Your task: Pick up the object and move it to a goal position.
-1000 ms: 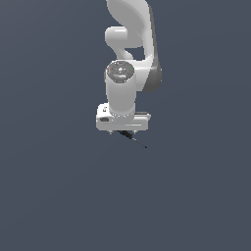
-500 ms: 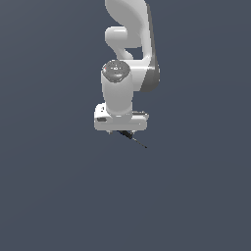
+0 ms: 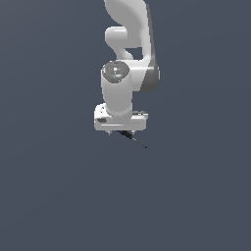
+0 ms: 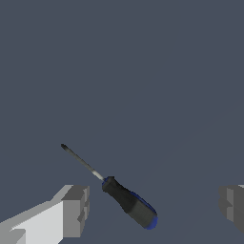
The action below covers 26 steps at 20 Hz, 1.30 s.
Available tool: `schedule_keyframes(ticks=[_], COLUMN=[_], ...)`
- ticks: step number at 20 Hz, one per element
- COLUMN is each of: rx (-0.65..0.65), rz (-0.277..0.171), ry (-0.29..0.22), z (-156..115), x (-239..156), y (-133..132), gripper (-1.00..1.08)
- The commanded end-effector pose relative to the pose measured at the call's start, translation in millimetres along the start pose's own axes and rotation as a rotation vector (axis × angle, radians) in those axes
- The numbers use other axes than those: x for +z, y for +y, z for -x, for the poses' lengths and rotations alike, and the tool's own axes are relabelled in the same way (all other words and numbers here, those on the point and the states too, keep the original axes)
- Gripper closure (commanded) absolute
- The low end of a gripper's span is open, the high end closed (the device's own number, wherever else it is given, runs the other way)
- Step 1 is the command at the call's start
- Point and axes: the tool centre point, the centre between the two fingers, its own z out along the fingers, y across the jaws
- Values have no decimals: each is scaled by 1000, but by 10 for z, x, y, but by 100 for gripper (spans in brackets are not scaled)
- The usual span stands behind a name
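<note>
The object (image 4: 129, 206) is a small screwdriver with a black handle, a blue butt end and a thin shaft that tapers to a fine tip. In the wrist view it lies on the grey surface between my two grey fingers (image 4: 72, 209), which stand wide apart and do not touch it. In the exterior view it is a thin black rod (image 3: 134, 140) just below the white hand, pointing toward the exterior view's right. My gripper (image 3: 121, 131) hangs right over its handle end, open and empty.
The white arm (image 3: 128, 39) rises behind the hand in the exterior view. A plain dark grey surface (image 3: 59, 196) fills both views. No other objects or goal marker show.
The hand has shifted slightly toward the exterior view's left and a little lower. The screwdriver has not moved.
</note>
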Motion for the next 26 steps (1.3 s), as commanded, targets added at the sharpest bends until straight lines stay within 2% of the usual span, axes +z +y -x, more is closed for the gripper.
schedule_keyframes(ticks=[1,10,26], rx=[-24,-208,-718], rz=[2,18,43], ry=[1,8,28], z=[14,124,495], x=[33,266,823], y=[-9,-84,-356], gripper=[-92,-92,-92])
